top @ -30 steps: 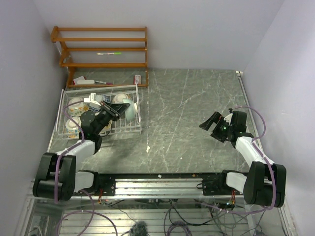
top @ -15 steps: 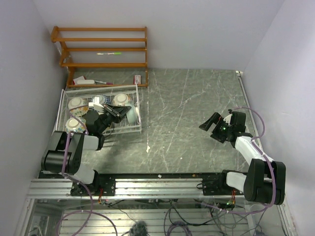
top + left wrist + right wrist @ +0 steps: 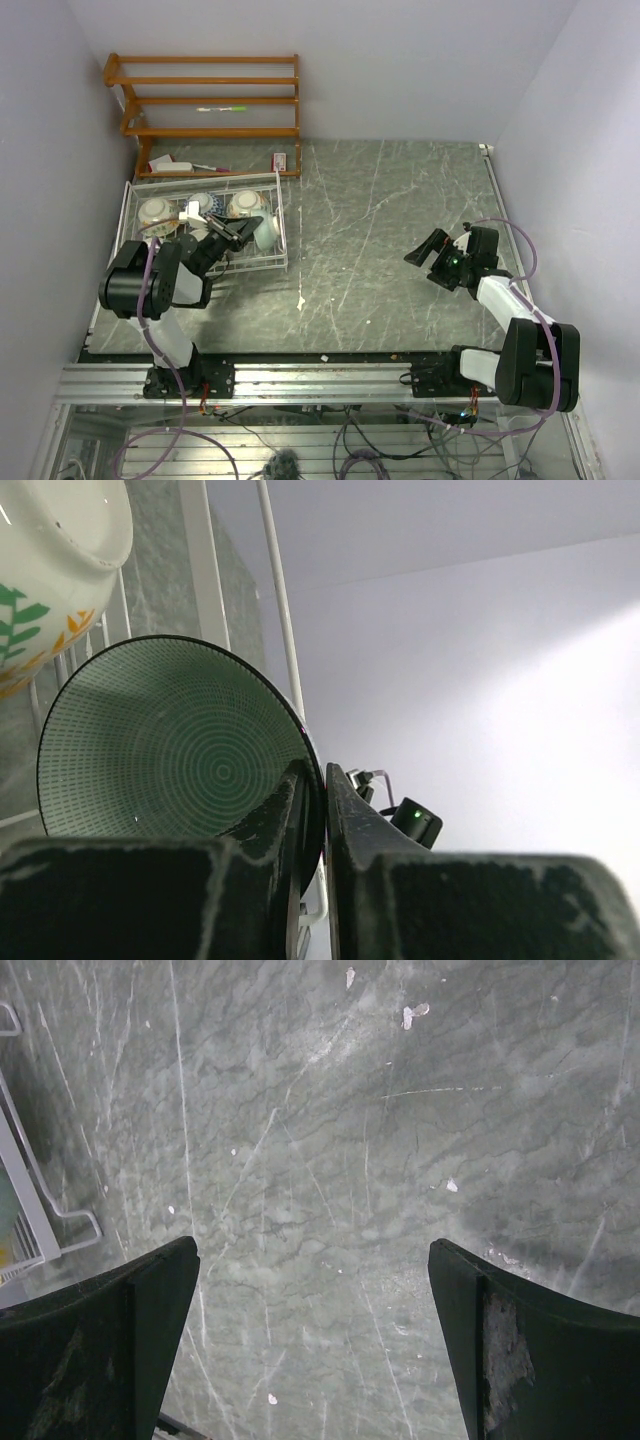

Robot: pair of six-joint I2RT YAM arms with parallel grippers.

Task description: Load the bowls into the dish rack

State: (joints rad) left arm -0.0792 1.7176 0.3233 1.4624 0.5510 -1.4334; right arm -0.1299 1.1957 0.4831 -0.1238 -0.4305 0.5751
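The white wire dish rack point(image 3: 281, 245) stands at the left of the table. My left gripper point(image 3: 237, 230) reaches into its right end and is shut on the rim of the plain pale teal bowl point(image 3: 266, 232), held tilted on edge inside the rack. In the left wrist view the fingers point(image 3: 290, 810) pinch the teal bowl's rim point(image 3: 170, 755), with a floral bowl point(image 3: 50, 550) and a rack wire point(image 3: 280, 610) beside it. Three floral bowls point(image 3: 155, 211) point(image 3: 200, 204) point(image 3: 247, 203) sit in the rack's far row. My right gripper point(image 3: 425, 250) point(image 3: 315, 1290) is open and empty above bare table.
A brown wooden shelf unit point(image 3: 205, 100) stands against the back wall behind the rack, with small items on its lower shelves. The rack's corner point(image 3: 30, 1210) shows at the left of the right wrist view. Walls close in on both sides.
My left arm's elbow has swung back and to the right while the gripper stayed in the rack holding the teal bowl. The right arm has not moved.
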